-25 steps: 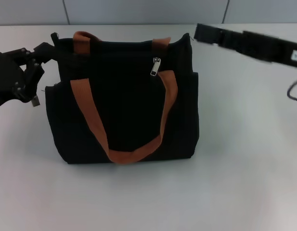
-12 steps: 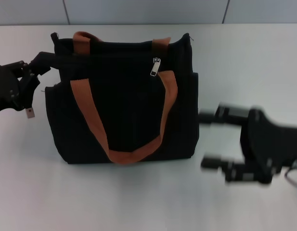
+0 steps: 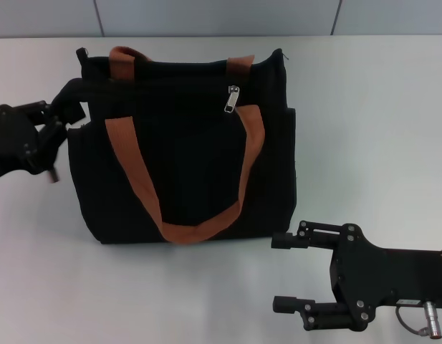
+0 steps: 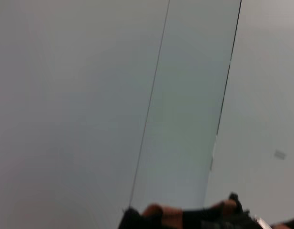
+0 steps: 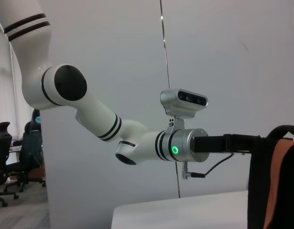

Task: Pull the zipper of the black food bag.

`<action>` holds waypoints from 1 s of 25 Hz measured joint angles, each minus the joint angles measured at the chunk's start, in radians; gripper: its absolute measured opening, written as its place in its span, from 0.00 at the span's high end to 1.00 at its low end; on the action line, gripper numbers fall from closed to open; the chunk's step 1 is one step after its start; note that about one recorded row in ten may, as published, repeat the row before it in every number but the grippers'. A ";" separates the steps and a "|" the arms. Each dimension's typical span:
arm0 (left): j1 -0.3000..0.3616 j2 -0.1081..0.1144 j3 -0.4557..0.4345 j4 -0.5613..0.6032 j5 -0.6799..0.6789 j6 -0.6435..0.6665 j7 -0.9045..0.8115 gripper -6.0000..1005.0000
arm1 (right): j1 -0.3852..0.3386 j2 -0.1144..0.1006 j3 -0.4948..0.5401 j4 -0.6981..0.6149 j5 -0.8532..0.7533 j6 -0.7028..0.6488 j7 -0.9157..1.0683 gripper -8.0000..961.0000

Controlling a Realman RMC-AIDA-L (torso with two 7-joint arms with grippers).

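Note:
The black food bag (image 3: pixel 185 158) stands upright mid-table with its orange-brown strap handles (image 3: pixel 135 179) hanging down the front. The silver zipper pull (image 3: pixel 233 99) hangs on the zip line near the bag's upper right. My left gripper (image 3: pixel 72 102) is at the bag's upper left corner, fingers shut on the bag's edge. It also shows in the right wrist view (image 5: pixel 242 143), reaching to the bag (image 5: pixel 258 191). My right gripper (image 3: pixel 281 272) is open and empty, low over the table in front of the bag's lower right corner, far from the zipper.
The white table (image 3: pixel 371 143) runs to a grey wall at the back. The left wrist view shows mostly wall panels, with the bag's top edge (image 4: pixel 194 220) at the bottom. The white left arm (image 5: pixel 99 119) shows in the right wrist view.
My right arm has swung from the far right, behind the bag, down to the table's front right. My left gripper has moved down and closer onto the bag's upper left corner.

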 joint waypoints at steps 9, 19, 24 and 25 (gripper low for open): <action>-0.006 0.059 -0.003 0.101 0.059 0.009 -0.173 0.77 | 0.012 0.002 0.005 0.019 0.002 0.062 0.027 0.24; -0.030 0.090 -0.072 0.108 0.038 0.236 -0.192 0.50 | 0.042 0.005 0.026 0.070 0.023 0.101 0.052 0.24; -0.011 0.034 0.050 0.117 0.027 0.305 -0.026 0.31 | 0.055 0.004 0.023 0.080 0.024 0.116 0.058 0.24; -0.001 0.012 0.121 0.115 0.029 0.302 0.046 0.27 | 0.057 0.004 0.020 0.080 0.024 0.121 0.064 0.24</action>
